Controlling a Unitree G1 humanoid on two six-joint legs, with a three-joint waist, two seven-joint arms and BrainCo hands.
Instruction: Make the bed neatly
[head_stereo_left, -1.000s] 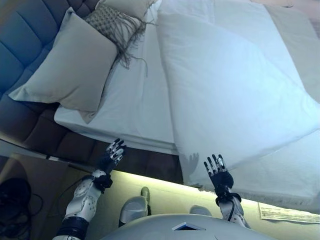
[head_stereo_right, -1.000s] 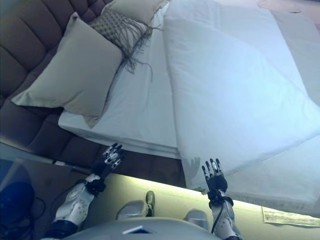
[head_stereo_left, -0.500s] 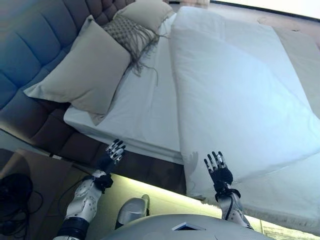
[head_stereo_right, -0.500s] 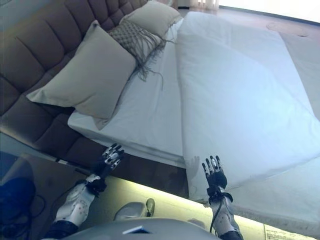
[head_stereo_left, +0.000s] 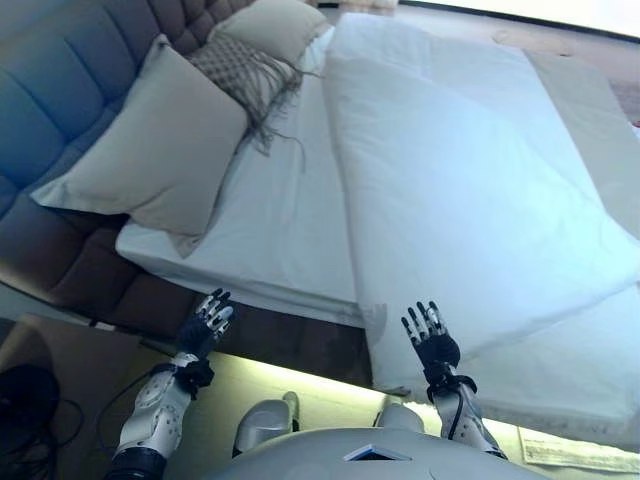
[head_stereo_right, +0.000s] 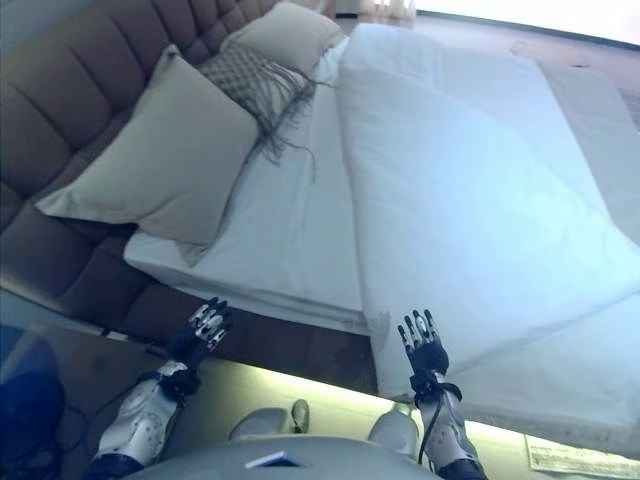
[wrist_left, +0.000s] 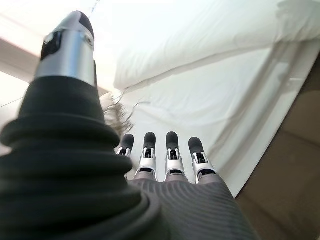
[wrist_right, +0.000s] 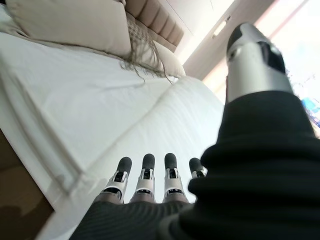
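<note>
You are standing at the side of the bed, with both hands raised in front of it and holding nothing. Your left hand (head_stereo_left: 203, 325) hovers before the dark brown bed base (head_stereo_left: 270, 330), fingers straight and spread, short of the mattress edge. Your right hand (head_stereo_left: 432, 340) is up at the near edge of the thick white duvet (head_stereo_left: 470, 200), fingers likewise straight and apart; its wrist view shows the fingertips (wrist_right: 143, 162) pointing over the bedding without touching it.

The duvet lies folded back on itself, covering the foot side of the bed and leaving a bare strip of white fitted sheet (head_stereo_left: 280, 210) between its folded edge and the pillows. A near corner of it hangs over the side of the mattress just beside your right hand.

At the head, a large beige square pillow (head_stereo_left: 150, 150) leans against the tufted padded headboard (head_stereo_left: 50, 90). Beside it rests a grey woven cushion with a long fringe (head_stereo_left: 235, 70), its strands trailing onto the sheet, and beyond that a second beige pillow (head_stereo_left: 275, 22).
</note>
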